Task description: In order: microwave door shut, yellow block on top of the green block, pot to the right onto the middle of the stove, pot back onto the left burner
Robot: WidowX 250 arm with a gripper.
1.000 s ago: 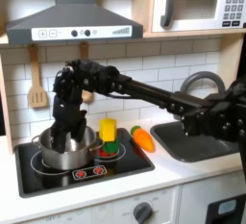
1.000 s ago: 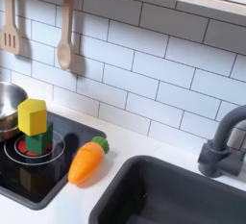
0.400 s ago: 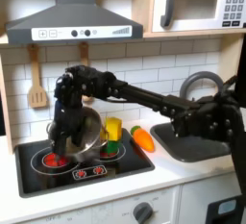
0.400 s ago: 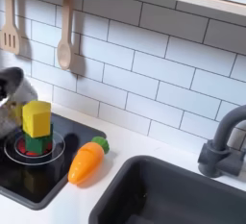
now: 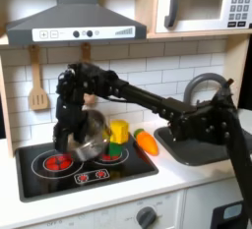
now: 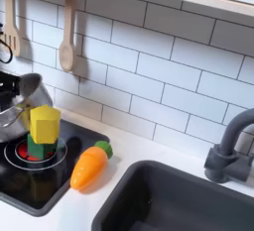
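Observation:
The steel pot (image 5: pixel 90 136) hangs tilted just above the black stove (image 5: pixel 128 167), with my gripper (image 5: pixel 70 142) shut on its left rim. In the second exterior view the pot (image 6: pixel 22 100) leans close to the yellow block (image 6: pixel 44 124). The yellow block (image 5: pixel 118 132) stands on the green block (image 5: pixel 114 153) over the right burner. The left burner (image 5: pixel 53 161) lies bare, showing a red ring. The microwave door (image 5: pixel 195 4) at the first exterior view's top right is shut.
An orange toy carrot (image 5: pixel 146 142) lies right of the blocks, near the stove's edge. A grey sink (image 6: pixel 189 200) with a faucet (image 6: pixel 228 148) fills the second exterior view's right. A wooden spoon (image 6: pixel 66 35) and spatula (image 5: pixel 38 97) hang on the tiled wall.
The pot has left the left burner, risen and tipped, and moved right until it is next to the stacked blocks. The yellow block has shifted right; the carrot has stayed in place.

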